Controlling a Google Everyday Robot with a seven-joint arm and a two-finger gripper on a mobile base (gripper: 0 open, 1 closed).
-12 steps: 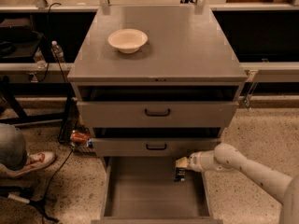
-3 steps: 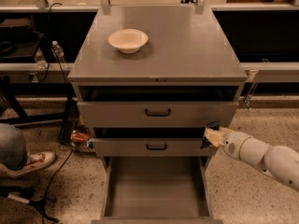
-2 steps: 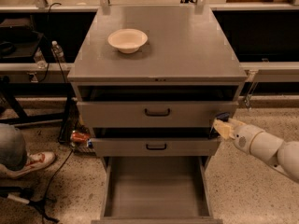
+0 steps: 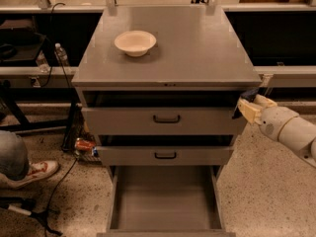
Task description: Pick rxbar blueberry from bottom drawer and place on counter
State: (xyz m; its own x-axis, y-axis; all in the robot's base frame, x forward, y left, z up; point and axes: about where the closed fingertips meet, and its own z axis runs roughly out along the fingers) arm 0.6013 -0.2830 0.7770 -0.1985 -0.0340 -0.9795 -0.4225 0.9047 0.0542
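Camera view: the cream-coloured fingers [image 4: 249,112] hang at the right front corner of the grey cabinet, level with the top drawer [image 4: 123,120] and just under the edge of the counter [image 4: 197,43]. They are closed to a narrow gap on the rxbar blueberry [image 4: 245,97]. The dark wrapper is pinched between them and sticks out up and to the left of the fingertips, toward the cabinet corner. Whether it touches the cabinet cannot be told. Behind the fingers, the white arm [image 4: 291,130] runs off down and to the right.

Left of the fingers, the top drawer is pulled out a little. Below and to their left, the middle drawer [image 4: 128,155] is also slightly out. Further below and left, the bottom drawer [image 4: 165,201] is pulled out far, showing its bare grey floor.

Above and well to the left of the fingers, a pale bowl [image 4: 135,42] sits upright on the counter. Far to the left, a water bottle [image 4: 61,56] stands on a lower ledge. On the floor there are a red packet [image 4: 84,144] and a person's shoe [image 4: 37,171].
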